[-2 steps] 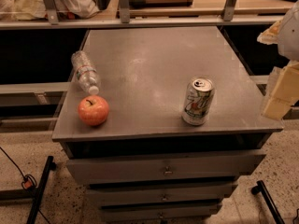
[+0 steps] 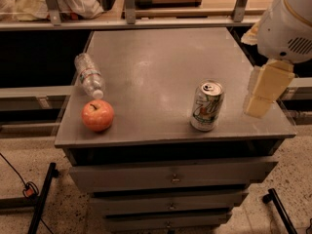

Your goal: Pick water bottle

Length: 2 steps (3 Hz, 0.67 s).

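Observation:
The water bottle point(image 2: 89, 75) lies on its side at the left edge of the grey cabinet top point(image 2: 161, 67), its white cap pointing toward the front. It is clear and ribbed with a pale label. My gripper point(image 2: 263, 92) hangs at the right edge of the cabinet top, below the white arm housing point(image 2: 287, 23), far to the right of the bottle and apart from it. It holds nothing that I can see.
A red apple point(image 2: 97, 115) sits just in front of the bottle's cap. A silver-green soda can point(image 2: 207, 105) stands upright at the front right, close to my gripper. Drawers point(image 2: 170, 177) are below. A shelf with bags point(image 2: 73, 1) runs behind.
My arm and gripper have moved in from the right edge, a little further over the cabinet's right side. The bottle, apple and can have not moved.

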Each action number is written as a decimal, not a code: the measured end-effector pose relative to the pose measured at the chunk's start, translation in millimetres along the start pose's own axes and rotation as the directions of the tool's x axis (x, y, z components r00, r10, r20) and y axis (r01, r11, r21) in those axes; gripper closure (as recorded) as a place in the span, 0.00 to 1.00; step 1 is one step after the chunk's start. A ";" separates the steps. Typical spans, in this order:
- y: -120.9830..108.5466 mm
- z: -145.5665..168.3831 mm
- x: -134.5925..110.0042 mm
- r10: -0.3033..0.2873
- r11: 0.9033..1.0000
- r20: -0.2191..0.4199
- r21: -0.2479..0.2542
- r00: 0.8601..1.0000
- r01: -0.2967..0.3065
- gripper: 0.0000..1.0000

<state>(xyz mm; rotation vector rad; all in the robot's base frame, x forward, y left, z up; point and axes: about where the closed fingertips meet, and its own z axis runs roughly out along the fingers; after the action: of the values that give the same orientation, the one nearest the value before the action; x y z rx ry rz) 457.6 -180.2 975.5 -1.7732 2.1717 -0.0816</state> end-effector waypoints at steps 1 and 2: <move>-11.6 21.0 -60.6 -0.059 0.998 0.044 -0.035 0.997 0.061 0.00; -25.8 35.0 -129.5 -0.078 0.995 0.106 -0.049 0.991 0.084 0.00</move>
<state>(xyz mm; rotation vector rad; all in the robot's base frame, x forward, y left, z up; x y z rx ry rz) 513.7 -55.7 977.6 -1.8522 2.0472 0.0486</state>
